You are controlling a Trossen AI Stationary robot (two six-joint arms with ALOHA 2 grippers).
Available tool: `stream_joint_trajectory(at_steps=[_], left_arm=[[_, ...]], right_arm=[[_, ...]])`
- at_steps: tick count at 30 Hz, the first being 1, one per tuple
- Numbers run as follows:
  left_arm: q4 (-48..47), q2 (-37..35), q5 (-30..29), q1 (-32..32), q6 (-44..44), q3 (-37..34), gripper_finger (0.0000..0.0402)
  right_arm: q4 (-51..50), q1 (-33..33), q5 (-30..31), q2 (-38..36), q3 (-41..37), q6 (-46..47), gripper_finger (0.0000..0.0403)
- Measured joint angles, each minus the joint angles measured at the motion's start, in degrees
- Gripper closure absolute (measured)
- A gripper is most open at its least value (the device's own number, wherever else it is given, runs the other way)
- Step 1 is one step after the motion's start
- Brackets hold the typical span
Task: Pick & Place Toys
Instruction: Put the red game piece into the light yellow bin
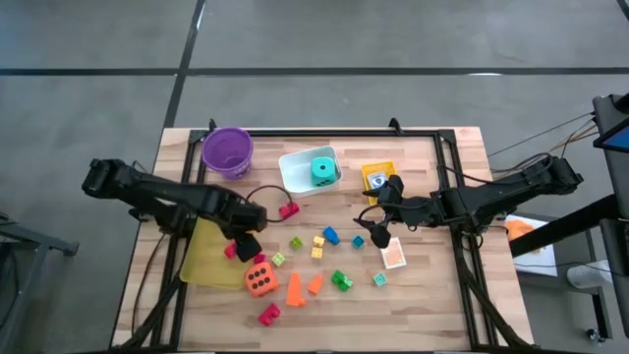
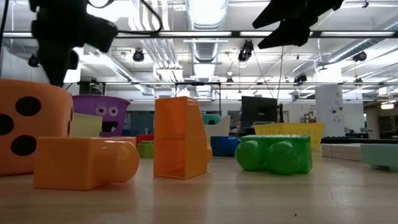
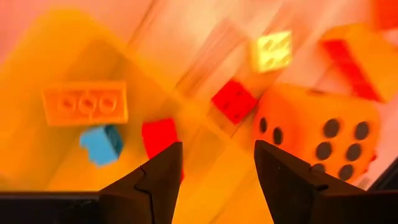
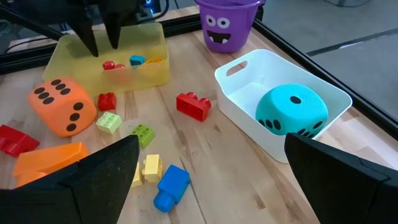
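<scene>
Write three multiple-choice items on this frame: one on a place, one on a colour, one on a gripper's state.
1. Where is the teal die?
A. in the white tray
B. in the purple bowl
C. on the bare table

2. What colour is the die beside the yellow tray?
A. green
B. orange
C. blue

3. How does the right gripper stand?
A. shut on a card
B. shut on a blue block
C. open, holding nothing

Key: 1 A, the right wrist view shows the teal die inside the white tray's walls. 2 B, it is orange with black dots. 3 C, its fingers stand wide apart over the blocks with nothing between them.
</scene>
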Motion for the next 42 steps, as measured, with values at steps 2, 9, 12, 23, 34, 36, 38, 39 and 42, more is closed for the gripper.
stream_joint_trajectory(at_steps=[2, 9, 12, 23, 34, 36, 38, 39, 42], left_arm=[[1.62, 0.07, -1.49, 0.58, 2.04, 0.96, 0.0199], [3.5, 0.11, -8.71, 4.27, 4.58, 1.33, 0.0186], [6.6, 0.41, -8.89, 6.57, 4.58, 0.2, 0.0155], [19.01, 2.47, -9.14, 12.62, 8.6, -2.08, 0.0069], [22.14, 8.41, -9.08, 13.68, 11.19, -1.34, 0.0068], [21.64, 11.06, -9.16, 14.15, 12.25, -0.07, 0.0068], [21.9, 13.67, -9.15, 14.87, 13.78, 1.69, 0.0068], [21.82, 14.94, -9.15, 15.17, 14.71, 2.62, 0.0068], [20.33, 18.39, -9.15, 16.24, 18.5, 5.77, 0.0068]], right_arm=[[0.0, 0.0, 0.0, 0.0, 0.0, 0.0, 0.0004], [0.05, 0.0, 0.0, 0.0, 0.0, -0.02, 0.0004], [0.09, 0.0, 0.0, 0.0, 0.0, -0.2, 0.0004], [-0.02, 0.0, 0.0, 0.0, 0.0, -0.22, 0.0004], [0.26, 0.0, -0.13, 0.0, 0.0, -0.87, 0.0004], [0.39, 0.0, -0.22, 0.0, 0.0, -0.85, 0.0004], [0.4, 0.0, -0.22, 0.0, 0.0, -0.85, 0.0004], [0.4, 0.0, -0.32, 0.0, 0.0, -0.85, 0.0004], [0.4, 0.0, -1.37, 0.0, 0.0, -0.87, 0.0004]])
